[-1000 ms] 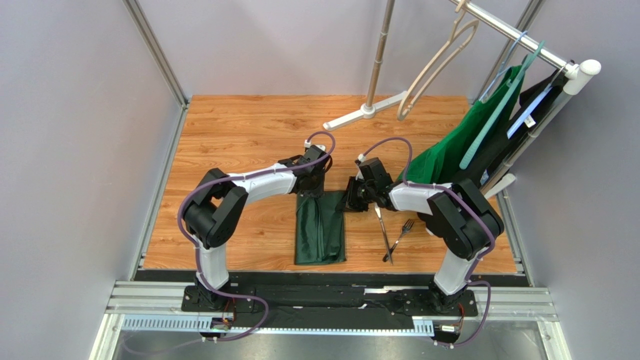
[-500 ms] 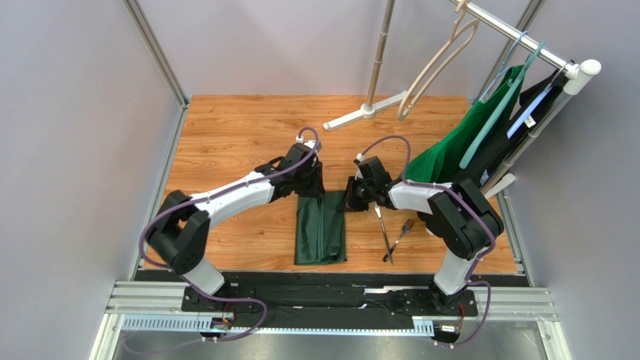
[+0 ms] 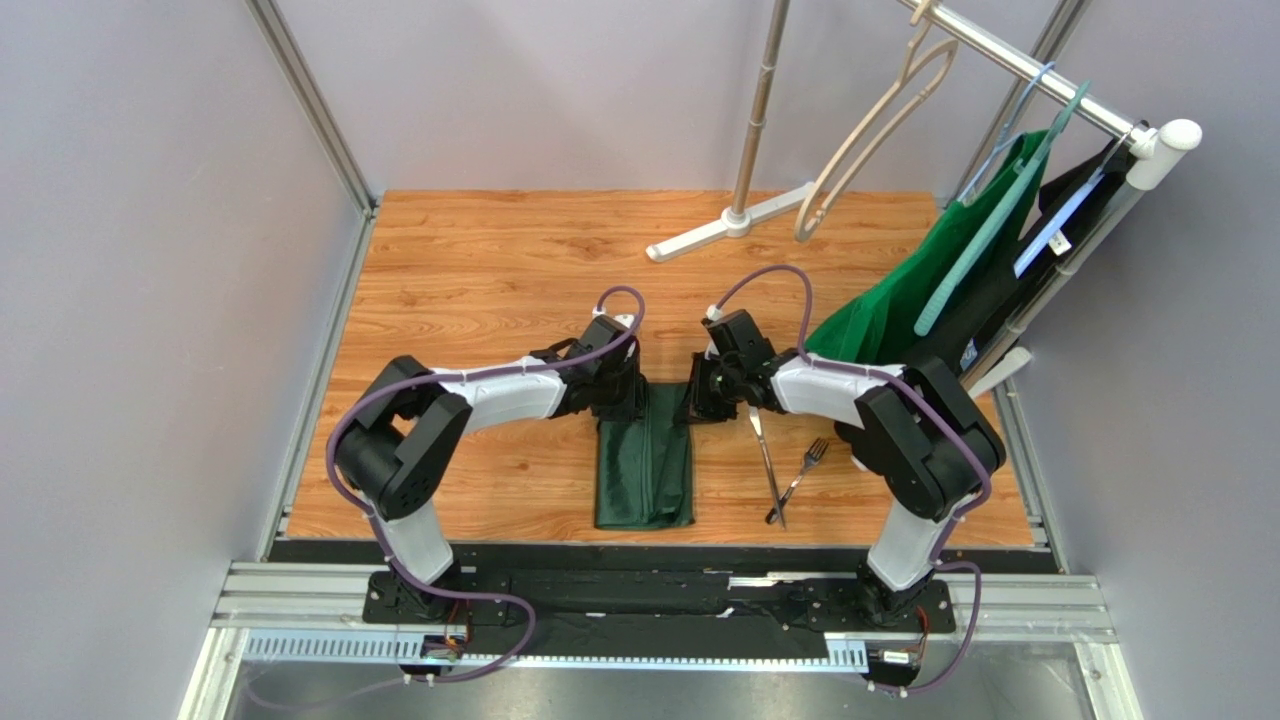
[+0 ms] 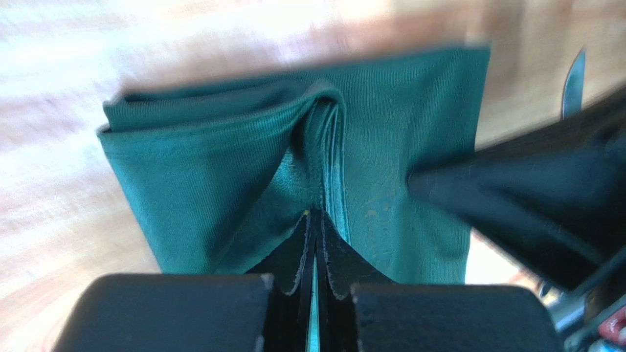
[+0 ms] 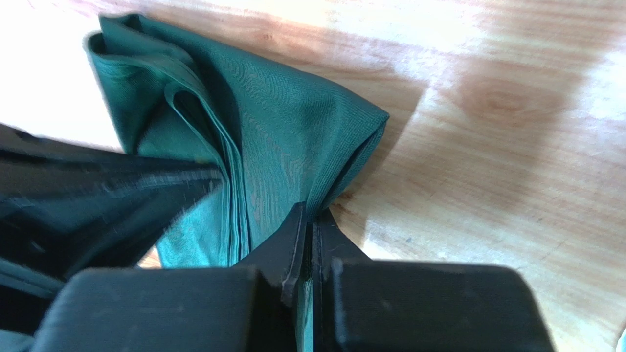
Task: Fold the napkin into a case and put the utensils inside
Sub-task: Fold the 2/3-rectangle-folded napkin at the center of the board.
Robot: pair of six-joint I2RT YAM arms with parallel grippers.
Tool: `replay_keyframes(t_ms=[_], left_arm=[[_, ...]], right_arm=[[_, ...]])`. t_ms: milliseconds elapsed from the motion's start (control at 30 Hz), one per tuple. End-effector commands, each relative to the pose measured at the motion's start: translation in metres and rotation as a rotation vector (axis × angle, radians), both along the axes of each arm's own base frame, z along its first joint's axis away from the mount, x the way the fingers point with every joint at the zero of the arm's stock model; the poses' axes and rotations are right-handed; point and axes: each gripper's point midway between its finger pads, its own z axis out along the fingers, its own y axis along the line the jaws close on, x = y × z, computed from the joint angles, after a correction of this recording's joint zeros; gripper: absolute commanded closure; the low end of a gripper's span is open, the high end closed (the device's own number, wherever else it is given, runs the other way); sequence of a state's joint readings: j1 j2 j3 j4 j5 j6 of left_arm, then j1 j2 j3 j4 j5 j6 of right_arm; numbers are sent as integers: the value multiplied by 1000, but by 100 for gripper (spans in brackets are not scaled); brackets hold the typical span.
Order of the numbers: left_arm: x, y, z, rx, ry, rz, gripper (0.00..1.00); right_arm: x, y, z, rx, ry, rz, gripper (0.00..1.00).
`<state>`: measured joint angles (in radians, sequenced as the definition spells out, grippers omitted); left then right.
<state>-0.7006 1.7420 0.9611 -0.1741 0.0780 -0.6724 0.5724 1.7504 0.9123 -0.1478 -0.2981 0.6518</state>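
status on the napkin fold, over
Left gripper shut on the napkin at its middle fold. Right gripper shut on its right corner. Utensils on the table beside it, not yet inside. Nothing in the way.

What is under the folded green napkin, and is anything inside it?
Only the wooden table shows beneath the napkin. Both utensils lie on the table to its right, outside it. The space between its folded layers is hidden.
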Motion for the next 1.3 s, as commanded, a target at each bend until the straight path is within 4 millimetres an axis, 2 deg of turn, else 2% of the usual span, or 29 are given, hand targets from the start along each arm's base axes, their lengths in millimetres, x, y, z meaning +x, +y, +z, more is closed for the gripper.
replay_keyframes(t_ms=[0,233,400,533,700,833,1000,1100,1267], left_arm=[[9,-3,-10,-22,-29,30,96],[0,-2,-26,-41,-2,35,97],[-1,0,-16,-48,-26,21,97],[-3,-1,-8,-62,-34,17,97],[-5,-3,8,-92,-39,13,96],[-3,-6,37,-117,-69,3,95],[-12,3,51,-106,-59,7,94],[-20,15,49,-76,-45,30,95],[-33,27,26,-48,-28,31,96]], right_arm=[[2,13,26,-2,-60,26,100],[2,43,67,114,-69,11,100],[12,25,73,-1,-117,-22,100],[12,28,81,17,-129,-7,100],[12,27,74,-3,-120,1,100],[12,27,68,-16,-112,11,100],[12,27,66,-25,-110,21,100],[12,28,64,-26,-105,26,100],[11,28,63,-28,-97,27,100]])
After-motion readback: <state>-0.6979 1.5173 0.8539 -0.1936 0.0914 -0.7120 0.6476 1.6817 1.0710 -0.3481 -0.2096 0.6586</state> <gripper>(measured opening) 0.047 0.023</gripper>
